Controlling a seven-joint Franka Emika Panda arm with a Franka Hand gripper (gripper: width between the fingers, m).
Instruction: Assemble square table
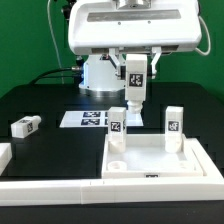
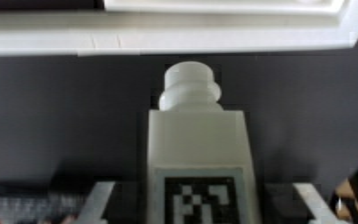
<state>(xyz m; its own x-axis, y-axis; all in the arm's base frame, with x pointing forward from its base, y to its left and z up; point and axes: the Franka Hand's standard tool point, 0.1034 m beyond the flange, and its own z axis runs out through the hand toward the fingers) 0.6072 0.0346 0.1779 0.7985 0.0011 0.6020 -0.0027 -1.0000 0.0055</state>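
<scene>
Because the gripper (image 2: 199, 196) is clenched on a leg (image 2: 199, 130), its long axis upright and threaded tip down, you have it high up toward the square table top's (image 1: 185, 170) near rim. The free corner socket (image 1: 118, 165) looks to lie at that top's near rim.

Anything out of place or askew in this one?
One leg lies on its side at the exterior view's left, apart from the tabletop; two upright legs stand in the tabletop's far corners, and the gripper holds a fourth leg. Nothing looks damaged.
</scene>
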